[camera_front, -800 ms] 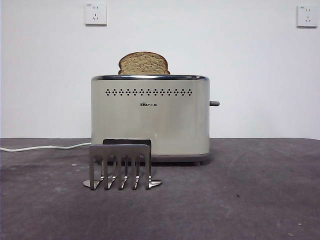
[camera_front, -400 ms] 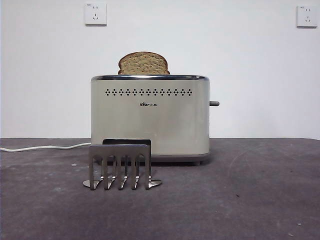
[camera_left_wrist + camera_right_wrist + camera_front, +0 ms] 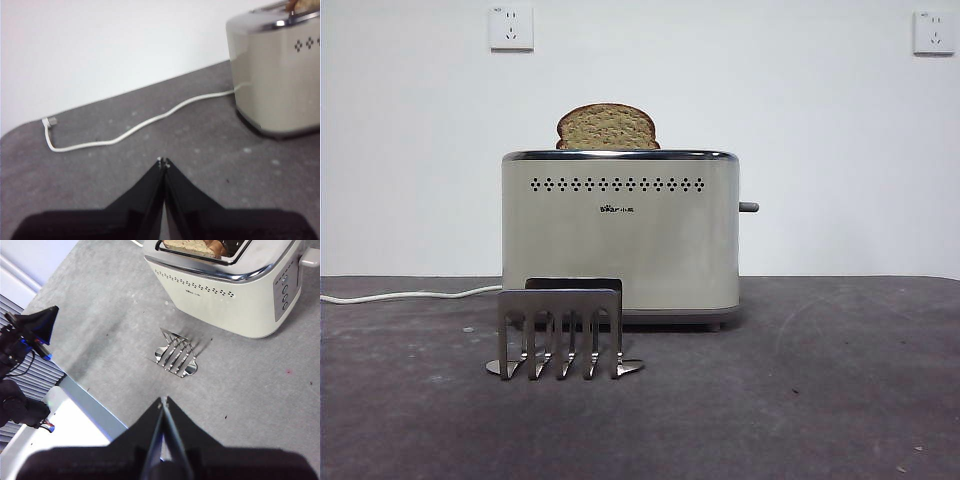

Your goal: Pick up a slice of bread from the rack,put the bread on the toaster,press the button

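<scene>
My left gripper [image 3: 163,162] has its two jaws pressed tip to tip, holding nothing, above bare grey table [image 3: 150,145] near a white power cord [image 3: 150,122]. My right gripper [image 3: 163,400] is likewise pinched together and empty, well above the table. I count one rack [image 3: 562,328], steel and empty, standing low and left of centre in the front view, just in front of the one toaster [image 3: 620,235]. One slice of bread [image 3: 608,127] sits in the toaster's slot, its domed top showing above the chrome rim. The button [image 3: 749,207] sticks out at the toaster's right end. Only the right wrist view shows the slot opening from above; only the front view shows two wall sockets [image 3: 511,27].
</scene>
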Tool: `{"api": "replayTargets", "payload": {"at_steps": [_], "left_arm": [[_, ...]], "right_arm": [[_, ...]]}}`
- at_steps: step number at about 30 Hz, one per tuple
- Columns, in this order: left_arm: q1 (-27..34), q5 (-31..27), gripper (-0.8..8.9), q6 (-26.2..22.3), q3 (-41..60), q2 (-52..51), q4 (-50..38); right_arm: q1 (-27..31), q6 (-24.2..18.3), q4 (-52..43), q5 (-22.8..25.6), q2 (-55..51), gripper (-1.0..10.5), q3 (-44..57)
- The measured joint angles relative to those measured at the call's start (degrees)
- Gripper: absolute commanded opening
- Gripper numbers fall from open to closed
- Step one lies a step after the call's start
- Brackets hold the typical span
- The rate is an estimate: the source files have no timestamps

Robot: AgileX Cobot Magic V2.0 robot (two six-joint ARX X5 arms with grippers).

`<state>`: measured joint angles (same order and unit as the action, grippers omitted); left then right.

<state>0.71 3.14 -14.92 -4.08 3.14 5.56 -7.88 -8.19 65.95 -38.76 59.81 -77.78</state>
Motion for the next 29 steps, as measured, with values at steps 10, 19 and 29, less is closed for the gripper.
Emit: {"api": "replayTargets", "payload": {"at_steps": [10, 19, 29], "left_arm": [[0.0, 0.0, -0.04, 0.8, 3.0, -2.8, 4.9], [0.0, 0.0, -0.04, 5.7, 3.0, -2.9, 4.9], [0.0, 0.0, -0.04, 6.2, 3.0, -2.9, 4.9]], "right_arm": [[0.0, 0.0, 0.0, 0.0, 0.0, 0.0, 0.0], [0.0, 0.0, 0.0, 0.0, 0.0, 0.0, 0.0], [0.0, 0.0, 0.0, 0.0, 0.0, 0.0, 0.0]]}}
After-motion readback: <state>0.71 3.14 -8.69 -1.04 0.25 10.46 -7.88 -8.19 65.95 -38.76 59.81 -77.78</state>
